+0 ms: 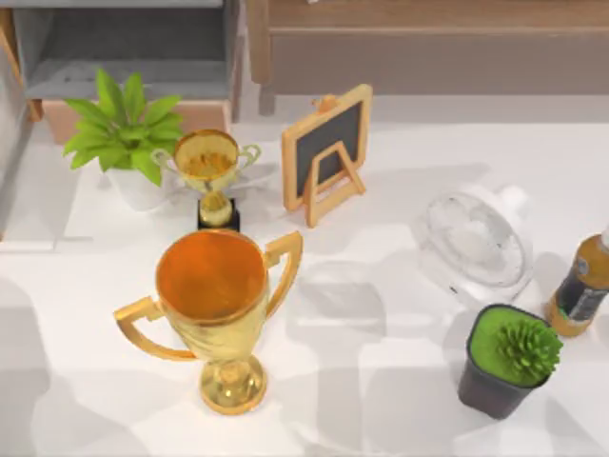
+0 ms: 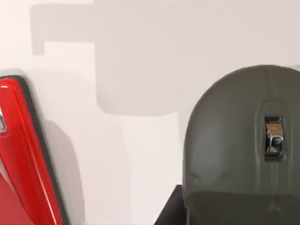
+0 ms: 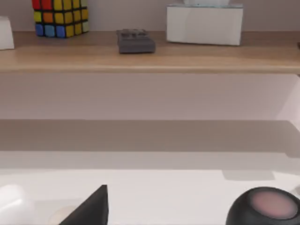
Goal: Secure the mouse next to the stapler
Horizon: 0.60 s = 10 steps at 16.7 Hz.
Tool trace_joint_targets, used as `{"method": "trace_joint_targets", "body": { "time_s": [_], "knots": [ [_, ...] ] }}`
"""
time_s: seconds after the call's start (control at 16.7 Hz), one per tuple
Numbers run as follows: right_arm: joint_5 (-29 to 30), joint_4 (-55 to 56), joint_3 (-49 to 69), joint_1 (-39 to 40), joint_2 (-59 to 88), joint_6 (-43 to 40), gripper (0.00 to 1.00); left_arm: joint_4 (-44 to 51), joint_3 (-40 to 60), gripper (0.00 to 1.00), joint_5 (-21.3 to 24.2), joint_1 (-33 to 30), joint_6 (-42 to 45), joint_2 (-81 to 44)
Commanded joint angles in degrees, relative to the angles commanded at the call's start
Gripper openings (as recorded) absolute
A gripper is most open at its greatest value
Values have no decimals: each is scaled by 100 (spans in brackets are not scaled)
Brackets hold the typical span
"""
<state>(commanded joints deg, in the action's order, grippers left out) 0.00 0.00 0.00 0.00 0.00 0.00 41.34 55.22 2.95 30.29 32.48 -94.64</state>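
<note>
White table (image 1: 381, 381): succulent (image 1: 526, 347) in dark pot (image 1: 490, 386).

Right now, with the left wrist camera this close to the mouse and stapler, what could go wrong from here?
1. The mouse lies close beside the red stapler, with only a strip of bare table between them; a careless move could knock the stapler out of place.
2. The mouse's shell is rounded and smooth, so an off-centre grasp might slip.
3. In the top view, the tall trophy and small trophy look easy to topple on a wide arm swing.
</note>
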Motion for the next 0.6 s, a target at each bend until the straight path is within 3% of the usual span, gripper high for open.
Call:
{"method": "trace_joint_targets", "body": {
  "time_s": [0.54, 0.6],
  "knots": [
    [0, 0, 0, 0, 0, 0, 100, -3, -189, 0, -16, -2, -8, -199],
    [0, 0, 0, 0, 0, 0, 100, -3, -189, 8, -16, -2, -8, -199]
  ]
}}
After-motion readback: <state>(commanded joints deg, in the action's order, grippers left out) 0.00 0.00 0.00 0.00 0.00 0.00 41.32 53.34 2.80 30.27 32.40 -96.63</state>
